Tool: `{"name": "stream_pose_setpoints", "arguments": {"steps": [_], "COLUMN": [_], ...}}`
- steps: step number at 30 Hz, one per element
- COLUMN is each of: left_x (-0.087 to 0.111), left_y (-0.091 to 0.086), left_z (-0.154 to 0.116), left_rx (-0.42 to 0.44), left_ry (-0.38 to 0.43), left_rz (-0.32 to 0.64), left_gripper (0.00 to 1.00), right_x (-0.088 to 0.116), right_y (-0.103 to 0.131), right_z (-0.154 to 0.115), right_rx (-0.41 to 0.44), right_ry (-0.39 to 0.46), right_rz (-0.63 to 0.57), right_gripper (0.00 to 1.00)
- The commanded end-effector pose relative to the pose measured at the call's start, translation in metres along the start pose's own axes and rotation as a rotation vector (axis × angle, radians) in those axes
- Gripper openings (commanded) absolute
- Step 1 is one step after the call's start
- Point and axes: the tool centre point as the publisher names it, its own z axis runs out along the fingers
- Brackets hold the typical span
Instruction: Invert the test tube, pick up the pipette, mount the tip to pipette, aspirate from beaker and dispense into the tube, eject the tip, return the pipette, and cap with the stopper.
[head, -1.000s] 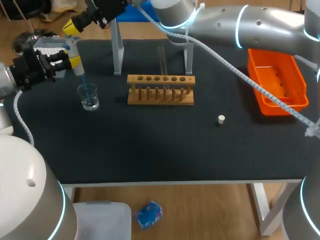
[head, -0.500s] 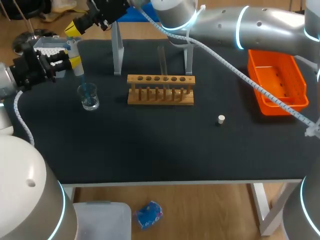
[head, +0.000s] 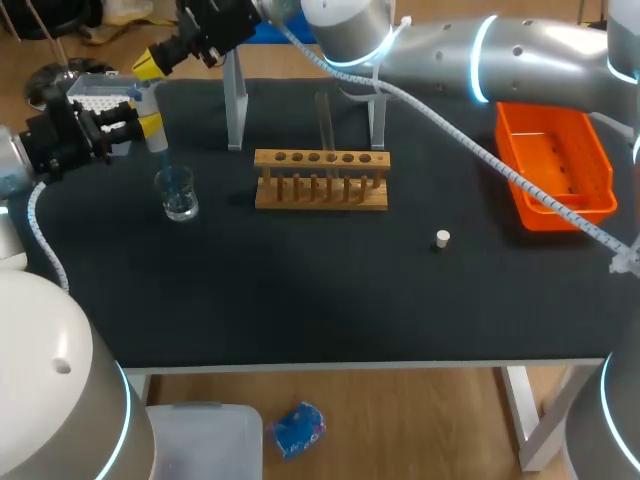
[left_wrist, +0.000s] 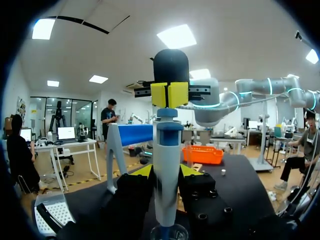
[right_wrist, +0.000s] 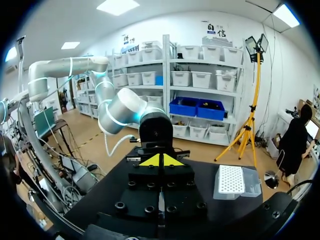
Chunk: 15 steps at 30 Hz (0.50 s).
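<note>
Head view, pipette (head: 150, 118) upright, pointing down at beaker (head: 179, 197)

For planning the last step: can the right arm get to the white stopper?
Probably yes. The stopper lies alone on open table, nothing beside it. The right gripper is far off, above the pipette, and holds nothing; it would swing back over the test tube rack.

– Left arm (head: 25, 150)?
– Enters low at left. Left gripper (head: 140, 112) points sideways, a finger each side of the upright pipette (left_wrist: 166, 150), clamped.
– Right arm (head: 520, 50)?
– Reaches across past centre. Right gripper (head: 150, 62) has its fingers pressed together, tips just above the left gripper.
</note>
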Motion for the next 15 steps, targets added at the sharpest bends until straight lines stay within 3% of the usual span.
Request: {"name": "stream_pose_setpoints", "arguments": {"steps": [1, 7, 15], "left_x": [-0.001, -0.001, -0.001], "left_y": [-0.004, -0.004, -0.004], "left_z": [0.000, 0.000, 0.000], "left_rx": [0.004, 0.004, 0.004], "left_ry": [0.000, 0.000, 0.000], "left_rz": [0.001, 0.001, 0.001], "left_gripper": [0.00, 0.00, 0.00], "right_x": [-0.002, -0.002, -0.002], "right_y": [-0.006, -0.007, 0.012], "right_z": [0.004, 0.004, -0.001], "right_rx": [0.002, 0.001, 0.010], "right_ry": [0.006, 0.005, -0.003], "right_rz": [0.003, 0.006, -0.032], "right_gripper": [0.00, 0.00, 0.00]}}
